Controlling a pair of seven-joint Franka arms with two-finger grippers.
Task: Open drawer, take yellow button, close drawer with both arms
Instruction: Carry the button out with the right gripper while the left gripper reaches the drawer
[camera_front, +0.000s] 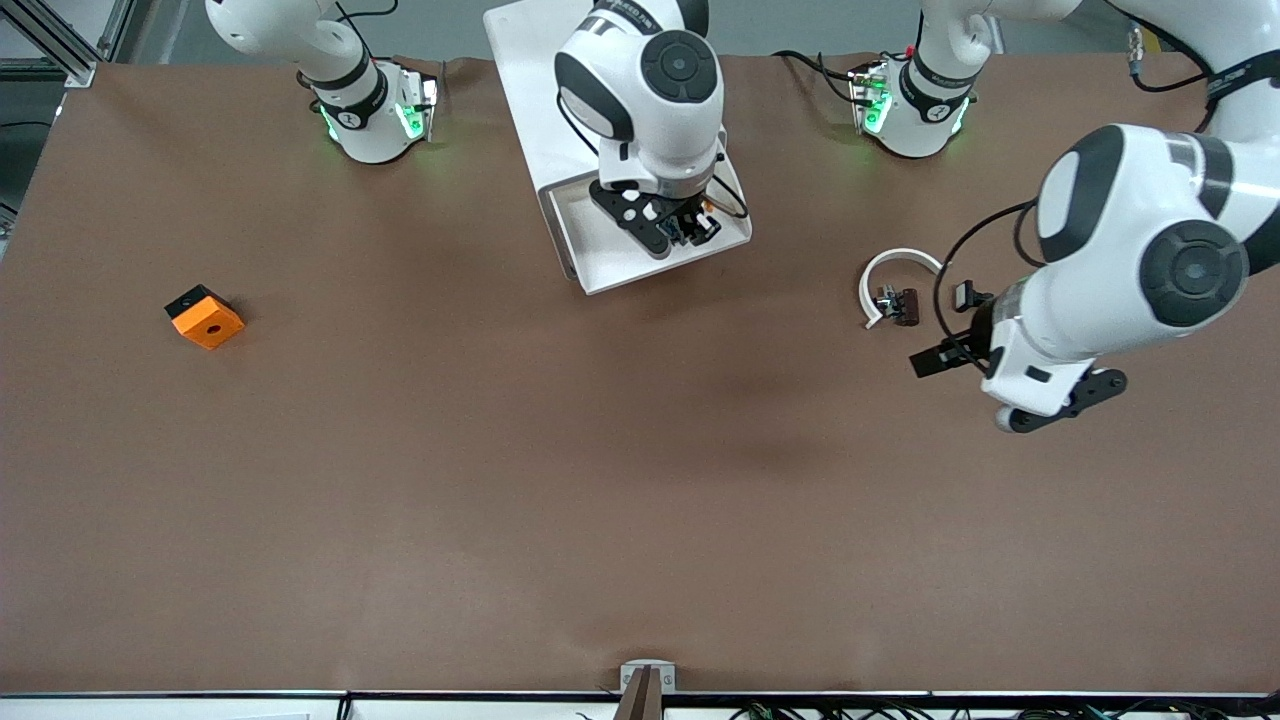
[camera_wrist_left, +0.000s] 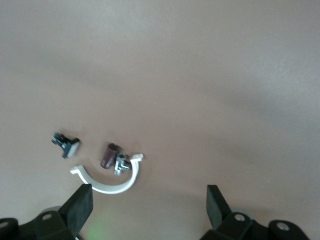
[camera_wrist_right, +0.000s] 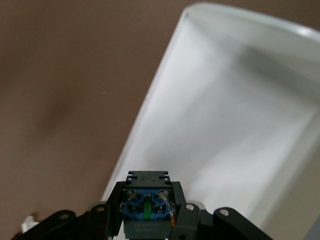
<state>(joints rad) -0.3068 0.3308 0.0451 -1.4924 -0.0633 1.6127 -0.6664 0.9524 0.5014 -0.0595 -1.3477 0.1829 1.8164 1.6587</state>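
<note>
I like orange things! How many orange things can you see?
2. An orange block lies on the table toward the right arm's end. The button, orange-capped, sits in the right gripper over the drawer. Others may be hidden.

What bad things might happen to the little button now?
The right gripper is shut on the button over the open drawer, pinching only its small body, so it might slip and drop. The drawer juts out, so a low lift may bump its rim. The left gripper waits open over the small parts.

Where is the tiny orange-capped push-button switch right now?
The tiny blue-and-black push-button switch sits clamped in the right gripper, over the open white drawer.
</note>
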